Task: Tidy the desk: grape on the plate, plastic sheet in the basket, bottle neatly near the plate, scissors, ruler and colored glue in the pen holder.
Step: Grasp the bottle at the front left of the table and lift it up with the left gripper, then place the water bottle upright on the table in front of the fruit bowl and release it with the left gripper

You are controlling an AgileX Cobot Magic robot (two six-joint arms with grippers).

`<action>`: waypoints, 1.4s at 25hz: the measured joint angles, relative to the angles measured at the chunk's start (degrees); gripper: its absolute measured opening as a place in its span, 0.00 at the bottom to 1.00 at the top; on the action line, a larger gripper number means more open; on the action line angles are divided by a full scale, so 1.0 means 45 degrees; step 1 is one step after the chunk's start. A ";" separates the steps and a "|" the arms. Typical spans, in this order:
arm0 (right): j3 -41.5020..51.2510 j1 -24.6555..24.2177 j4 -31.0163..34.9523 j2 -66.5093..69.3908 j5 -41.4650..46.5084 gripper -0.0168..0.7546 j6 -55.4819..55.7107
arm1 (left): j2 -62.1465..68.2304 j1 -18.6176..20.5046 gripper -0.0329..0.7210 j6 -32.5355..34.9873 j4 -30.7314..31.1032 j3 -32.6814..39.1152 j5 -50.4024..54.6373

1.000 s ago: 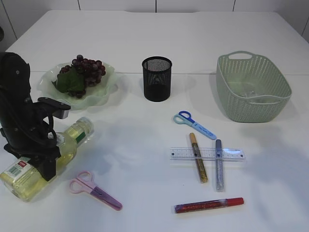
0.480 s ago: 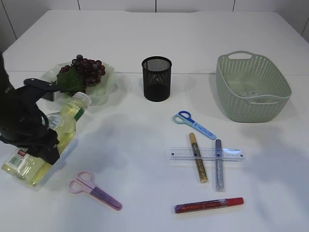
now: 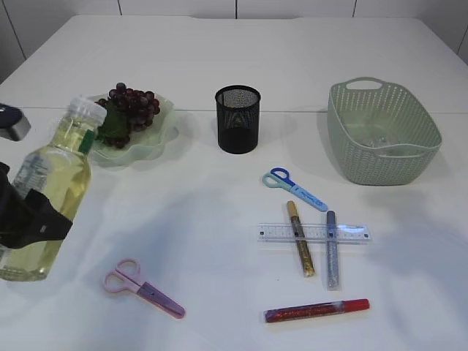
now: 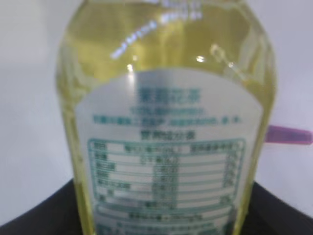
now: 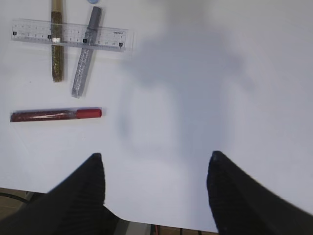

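My left gripper (image 3: pixel 29 223) is shut on the bottle (image 3: pixel 50 183) of yellow liquid and holds it nearly upright at the left edge, in front of the plate (image 3: pixel 159 137). The bottle's label (image 4: pixel 166 161) fills the left wrist view. The grapes (image 3: pixel 133 102) lie on the plate. Blue scissors (image 3: pixel 296 189), pink scissors (image 3: pixel 142 287), the ruler (image 3: pixel 313 233) and gold (image 3: pixel 300 239), silver (image 3: pixel 331 248) and red (image 3: pixel 316 311) glue lie on the table. My right gripper (image 5: pixel 156 155) hangs open and empty over the front edge, right of the red glue (image 5: pixel 56 114). The plastic sheet does not show clearly.
The black mesh pen holder (image 3: pixel 238 121) stands at the back centre with nothing sticking out of it. The green basket (image 3: pixel 384 131) stands at the back right. The gold and silver glue lie across the ruler (image 5: pixel 71 34).
The left gripper has raised the bottle from lying on the table to nearly upright. The arm has swung out to the left edge. Everything else stayed put.
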 joint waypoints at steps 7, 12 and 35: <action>0.0000 0.0000 0.0000 0.0000 -0.0078 0.69 0.0000 | -0.1522 -0.0006 0.66 0.2850 -0.2761 0.0930 -0.2115; 0.0000 0.0000 0.0000 0.0000 -0.0078 0.69 0.0000 | -0.1571 -0.0006 0.66 0.4391 -0.4008 0.0972 -0.3256; 0.0000 0.0000 0.0000 0.0000 -0.0166 0.69 0.0000 | -0.1010 -0.0006 0.65 -0.1893 0.2390 0.0998 -0.1046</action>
